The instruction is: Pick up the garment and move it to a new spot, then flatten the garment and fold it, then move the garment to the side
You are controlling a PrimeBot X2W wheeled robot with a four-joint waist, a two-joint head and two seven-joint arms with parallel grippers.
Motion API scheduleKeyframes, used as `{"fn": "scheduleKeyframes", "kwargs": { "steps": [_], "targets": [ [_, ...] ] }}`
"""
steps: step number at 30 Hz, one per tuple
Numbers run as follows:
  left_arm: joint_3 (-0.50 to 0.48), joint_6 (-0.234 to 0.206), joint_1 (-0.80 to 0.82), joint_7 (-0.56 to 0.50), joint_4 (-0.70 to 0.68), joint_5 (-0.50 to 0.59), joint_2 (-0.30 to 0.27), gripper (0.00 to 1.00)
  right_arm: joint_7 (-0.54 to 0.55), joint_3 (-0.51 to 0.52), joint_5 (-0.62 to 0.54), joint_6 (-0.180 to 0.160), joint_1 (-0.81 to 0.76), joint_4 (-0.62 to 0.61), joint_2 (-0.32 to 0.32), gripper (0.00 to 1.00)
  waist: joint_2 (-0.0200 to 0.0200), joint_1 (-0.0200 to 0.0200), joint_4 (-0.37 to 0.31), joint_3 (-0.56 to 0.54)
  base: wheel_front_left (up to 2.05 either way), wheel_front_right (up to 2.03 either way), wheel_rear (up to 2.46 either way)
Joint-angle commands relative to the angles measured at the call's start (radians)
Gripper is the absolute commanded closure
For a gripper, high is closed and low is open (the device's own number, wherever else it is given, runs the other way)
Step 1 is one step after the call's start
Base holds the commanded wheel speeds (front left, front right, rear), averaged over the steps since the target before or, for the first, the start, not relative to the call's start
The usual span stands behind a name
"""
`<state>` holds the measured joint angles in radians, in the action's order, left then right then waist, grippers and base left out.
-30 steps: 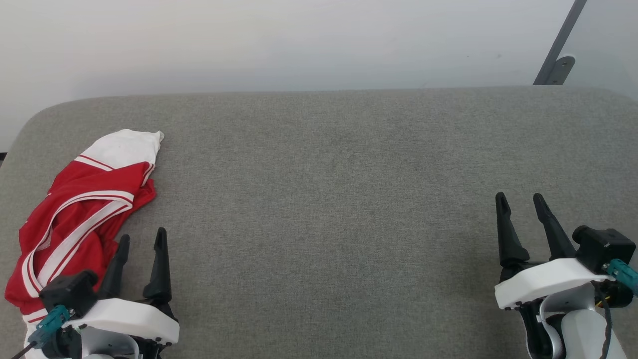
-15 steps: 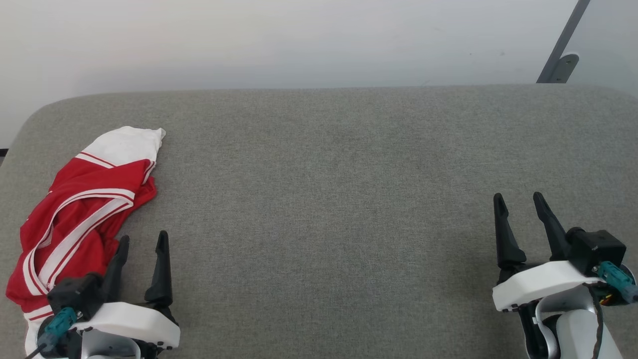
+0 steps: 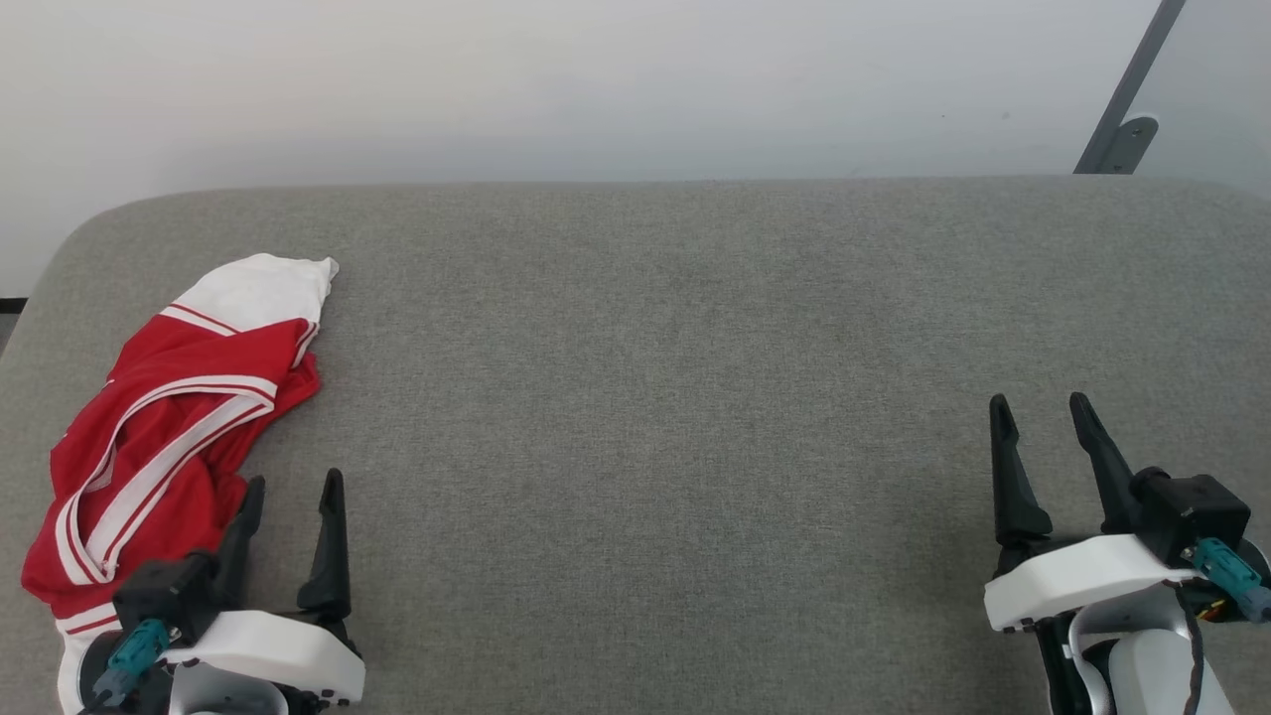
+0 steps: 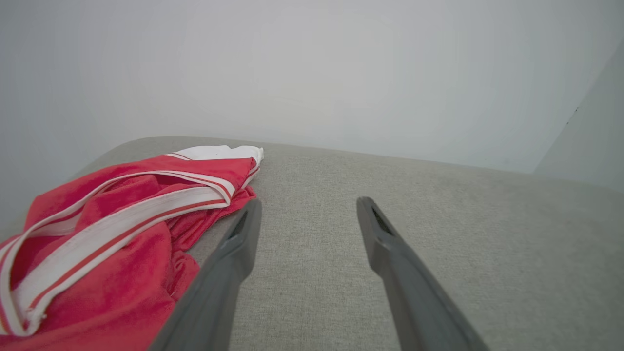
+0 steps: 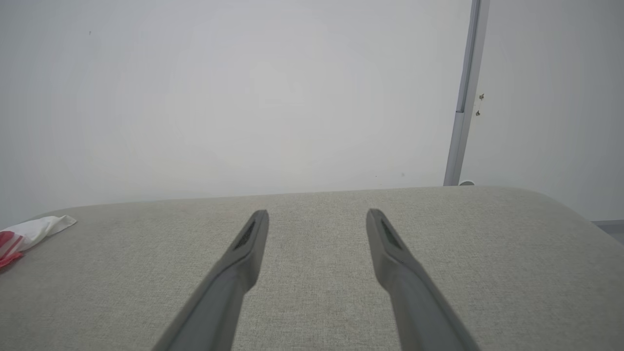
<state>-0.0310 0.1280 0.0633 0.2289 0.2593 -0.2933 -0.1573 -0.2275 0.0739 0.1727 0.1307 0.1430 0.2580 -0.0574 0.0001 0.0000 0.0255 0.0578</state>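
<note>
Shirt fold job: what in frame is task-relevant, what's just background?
Job:
- garment, crumpled at the left end of the grey cushion
- left gripper, open, next to it
- right gripper, open, far right

Background:
- metal post
- white wall

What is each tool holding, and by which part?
Nothing. The left tool and right tool are open and empty; the garment lies loose beside the left.
</note>
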Motion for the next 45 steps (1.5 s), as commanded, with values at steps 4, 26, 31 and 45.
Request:
{"fn": "scheduleKeyframes", "kwargs": {
  "steps": [4, 26, 31, 45],
  "targets": [
    [0.016, 0.003, 0.016, 0.014, 0.012, 0.026, -0.018, 0.0, -0.017, 0.004, -0.033, 0.0, -0.002, -0.013, 0.005, 0.0, -0.0001, 0.0, 0.005, 0.004, 0.0, 0.0, 0.0],
    [0.003, 0.002, 0.029, 0.038, 0.017, 0.046, -0.011, 0.0, -0.039, -0.04, -0.065, 0.0, 0.006, 0.004, 0.007, 0.0, -0.0001, 0.0, 0.149, 0.027, 0.0, 0.0, 0.0],
    [-0.023, 0.002, 0.006, 0.038, 0.021, 0.045, 0.016, 0.0, -0.039, -0.068, -0.048, 0.0, 0.011, 0.023, 0.007, 0.0, -0.0001, 0.0, 0.262, 0.021, 0.0, 0.0, 0.0],
    [-0.119, 0.002, -0.08, 0.036, -0.001, 0.052, 0.083, 0.0, -0.039, -0.26, 0.022, 0.0, 0.078, 0.096, 0.007, 0.0, -0.0001, 0.0, 0.513, 0.026, 0.0, 0.0, 0.0]
  ]
}}
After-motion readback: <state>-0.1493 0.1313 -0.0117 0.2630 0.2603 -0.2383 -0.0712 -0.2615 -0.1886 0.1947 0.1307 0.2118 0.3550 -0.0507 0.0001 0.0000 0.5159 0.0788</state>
